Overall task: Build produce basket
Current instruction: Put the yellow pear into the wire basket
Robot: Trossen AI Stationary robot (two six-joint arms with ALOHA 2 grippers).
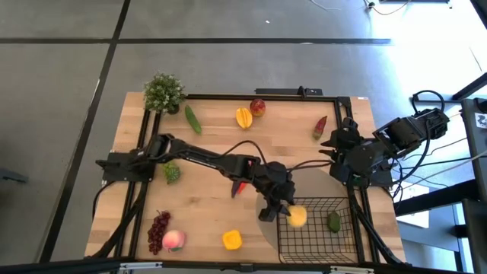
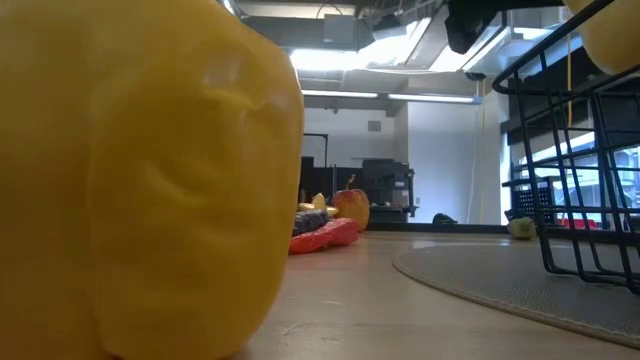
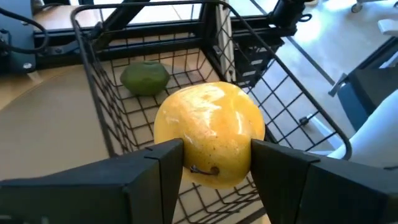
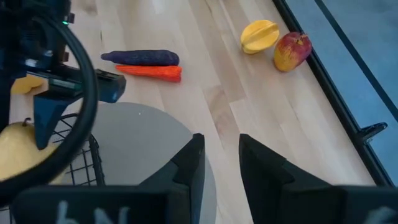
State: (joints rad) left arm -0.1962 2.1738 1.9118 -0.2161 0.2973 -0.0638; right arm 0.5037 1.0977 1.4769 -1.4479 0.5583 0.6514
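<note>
Pinching a yellow fruit (image 3: 210, 132) over the basket (image 3: 283, 118), the left tool (image 3: 214, 163) risks dropping it outside the rim. The right tool (image 4: 219, 163), slightly spread and empty, is parked beside the basket.

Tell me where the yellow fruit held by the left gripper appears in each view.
High: yellow fruit over the basket's left edge.
Low: top right corner, above the basket.
Left wrist: centre, between the fingers.
Right wrist: left edge, behind a cable.
Shared landmark: the basket.

A glossy yellow fruit (image 3: 209, 134) with faint brown speckling sits between dark fingers (image 3: 157, 168) above the black wire-mesh basket (image 3: 273, 102), which contains a dull green fruit (image 3: 145, 78), on pale wood table (image 1: 205, 137).
</note>
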